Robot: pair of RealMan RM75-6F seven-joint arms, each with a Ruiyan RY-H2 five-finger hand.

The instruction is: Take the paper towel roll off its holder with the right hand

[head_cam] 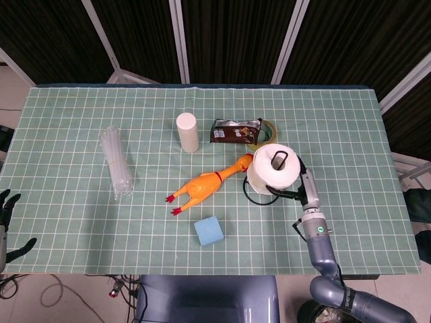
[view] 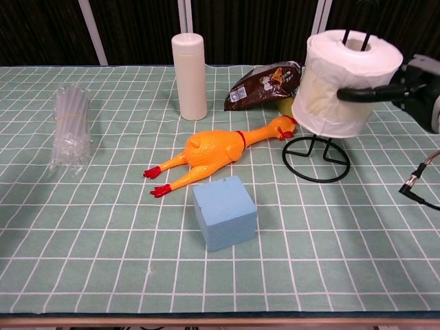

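The white paper towel roll hangs raised above the table, gripped from its right side by my right hand. Dark fingers wrap across the front of the roll. The black wire holder stands under it with its base ring bare. The tips of its posts still show inside the roll's core. My left hand sits at the far left edge of the head view, off the table, fingers apart and holding nothing.
A rubber chicken lies just left of the holder, with a blue foam cube in front of it. Behind are a white bottle, a brown snack bag and a tape roll. Bundled clear straws lie far left.
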